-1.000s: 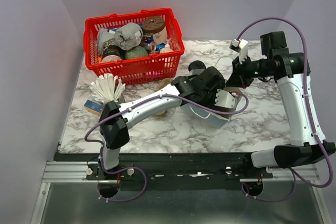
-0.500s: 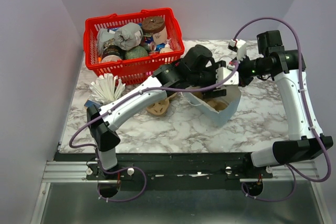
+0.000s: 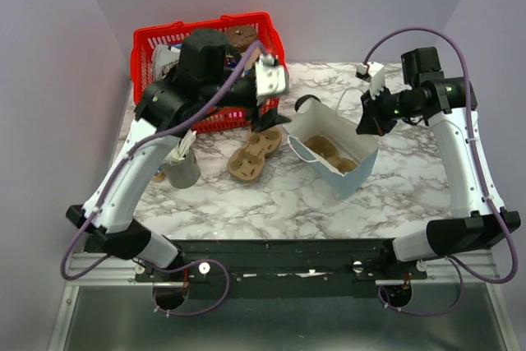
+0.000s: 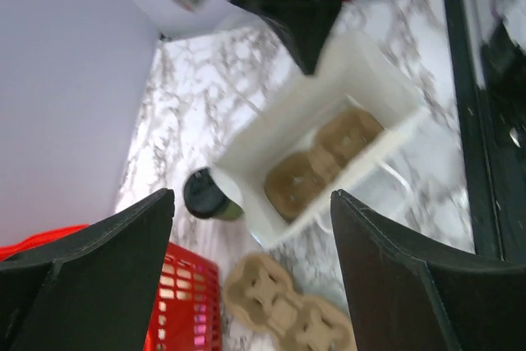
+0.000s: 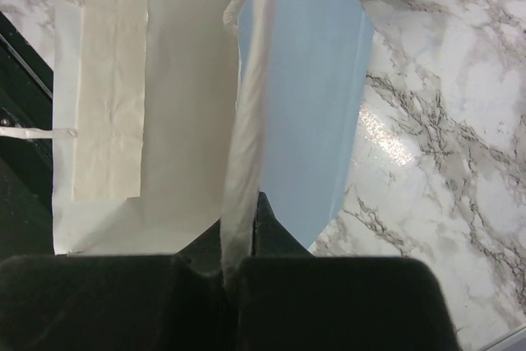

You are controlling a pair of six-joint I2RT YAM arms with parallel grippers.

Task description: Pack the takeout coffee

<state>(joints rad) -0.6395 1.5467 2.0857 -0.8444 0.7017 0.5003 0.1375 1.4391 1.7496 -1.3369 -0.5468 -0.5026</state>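
While the coffee cup [image 3: 306, 105] stands on the table [image 3: 271, 203] just beside the far corner of the bag [image 3: 355, 174], the left gripper [image 4: 251, 195] hangs open and empty. The right gripper [image 5: 238, 236] is pinched shut on the bag's rim; if that paper slips the mouth may sag, and a skewed grab could tip the cup

**Top and wrist views.** Your left arm [image 3: 131, 162] rises from its base toward 12 o'clock, bends at the elbow, and sends the forearm toward 3 o'clock. Its wrist holds the left gripper [image 4: 251, 193] nearly level. The fingers [image 4: 99, 269] stand wide apart with nothing between them. Your right arm [image 3: 464, 170] climbs toward 12 o'clock, folds at the elbow, and reaches toward 9 o'clock. The right gripper [image 5: 238, 232] is closed, its jaws pinched on the rim of the bag [image 5: 189, 80].
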